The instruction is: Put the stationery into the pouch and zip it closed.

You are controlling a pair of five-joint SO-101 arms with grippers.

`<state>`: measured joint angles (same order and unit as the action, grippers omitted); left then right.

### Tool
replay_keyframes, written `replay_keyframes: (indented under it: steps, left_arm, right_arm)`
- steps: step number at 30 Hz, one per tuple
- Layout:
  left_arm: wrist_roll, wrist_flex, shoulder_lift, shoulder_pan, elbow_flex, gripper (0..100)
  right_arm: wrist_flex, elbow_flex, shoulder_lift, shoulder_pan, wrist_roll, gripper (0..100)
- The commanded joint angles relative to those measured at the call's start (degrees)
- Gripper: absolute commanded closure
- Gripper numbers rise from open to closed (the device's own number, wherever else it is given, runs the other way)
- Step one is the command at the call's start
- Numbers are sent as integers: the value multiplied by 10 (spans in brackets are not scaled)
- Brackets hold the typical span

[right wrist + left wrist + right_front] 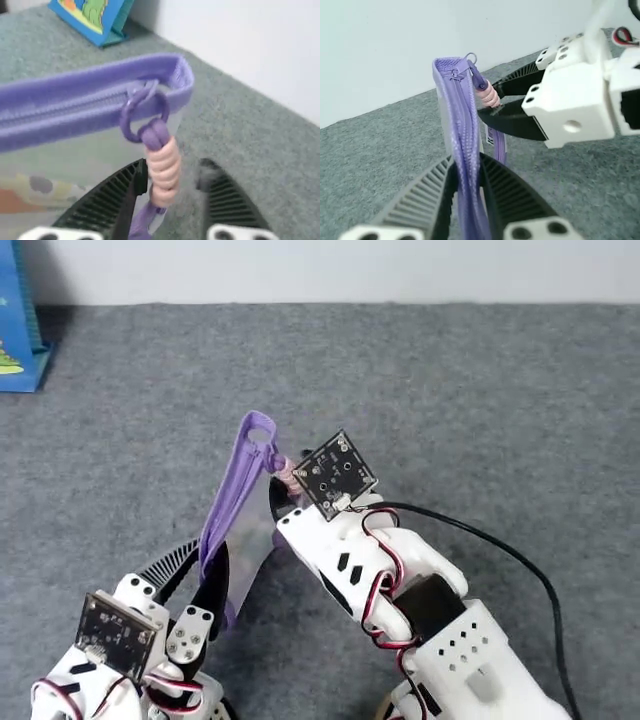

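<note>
A purple pouch (235, 510) with a clear side stands on edge above the grey mat, its zipper (462, 125) along the top. My left gripper (200, 575) is shut on the zipper edge at the near end, the ribbed fingers (432, 187) pinching the purple band. At the far end the slider carries a purple ring and a pink coiled pull cord (162, 165). My right gripper (172, 167) is open around that cord: the cord rests against one finger and the other stands apart. Colourful items show faintly through the pouch's clear wall (40, 187).
A blue box (18, 320) leans at the far left corner by the white wall. The right arm's black cable (520, 560) loops over the mat on the right. Open grey mat lies beyond the pouch.
</note>
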<state>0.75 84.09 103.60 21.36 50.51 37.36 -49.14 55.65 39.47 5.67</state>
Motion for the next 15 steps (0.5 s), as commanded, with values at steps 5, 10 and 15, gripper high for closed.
replay_keyframes:
  steps: [5,10,15]
  left_arm:
    - [1,1,6,4,-17,989]
    - [1,1,6,4,-17,989]
    - [1,1,6,4,-17,989]
  right_arm:
    - [-63,36,-5,-19,55,941]
    - [-92,36,-7,-65,120,992]
    - [-154,38,-64,-160,136,990]
